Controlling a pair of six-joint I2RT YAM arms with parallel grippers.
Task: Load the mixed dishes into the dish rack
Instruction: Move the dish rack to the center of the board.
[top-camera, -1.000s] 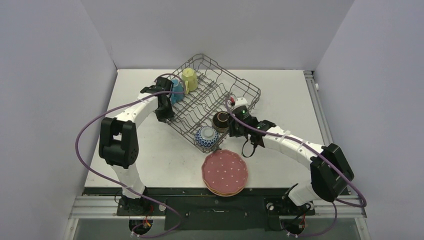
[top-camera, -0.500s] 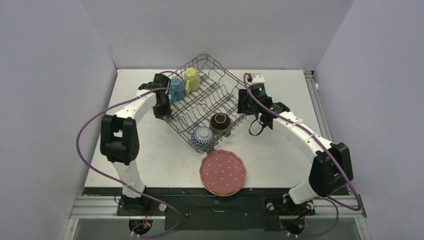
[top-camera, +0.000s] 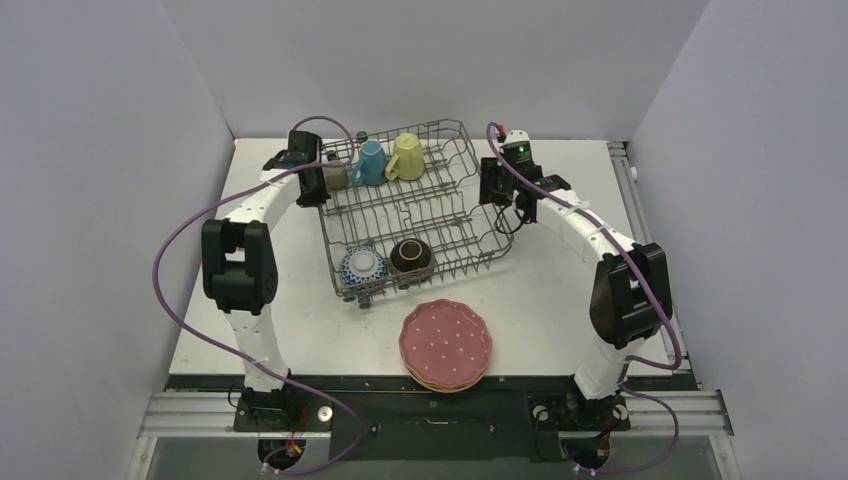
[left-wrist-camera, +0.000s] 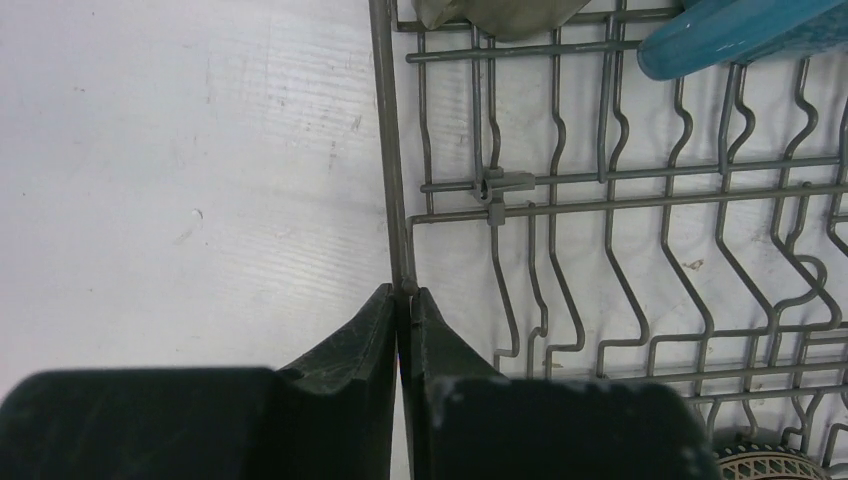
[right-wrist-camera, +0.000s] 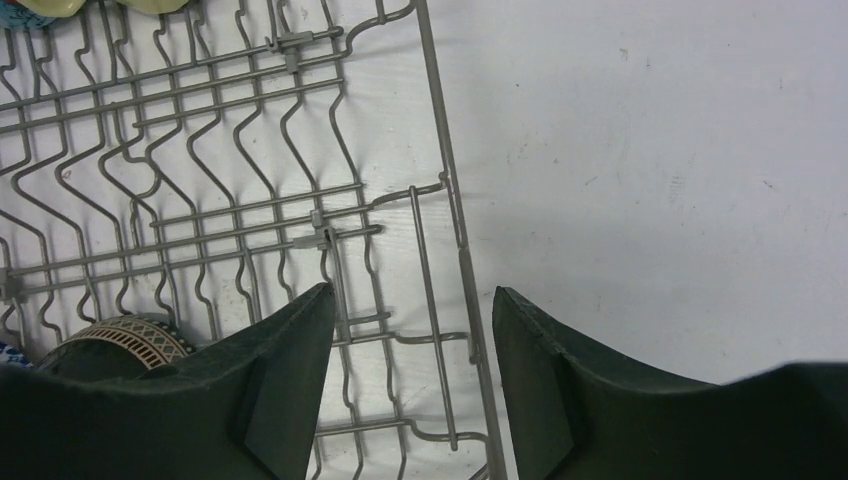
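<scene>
The grey wire dish rack (top-camera: 440, 215) lies nearly square to the table's edges. It holds a grey-olive mug (top-camera: 335, 175), a blue mug (top-camera: 372, 162) and a yellow mug (top-camera: 407, 157) along its far side. A blue-white bowl (top-camera: 360, 265) and a dark brown bowl (top-camera: 411, 256) sit at its near side. My left gripper (left-wrist-camera: 404, 295) is shut on the rack's left rim wire (left-wrist-camera: 390, 150). Over the right rim wire (right-wrist-camera: 458, 220) my right gripper (right-wrist-camera: 412, 295) stands open, one finger on each side. A stack of dotted plates, pink on top (top-camera: 446, 343), lies on the table in front.
White table (top-camera: 560, 290) with grey walls on three sides. The plate stack sits close to the table's near edge. Both arms reach far back, one on each side of the rack, with purple cables looping beside them.
The rack has swung from a diagonal to nearly square with the table. My left gripper has closed tight on its left rim. The right gripper left the brown bowl, opened and moved to the right rim.
</scene>
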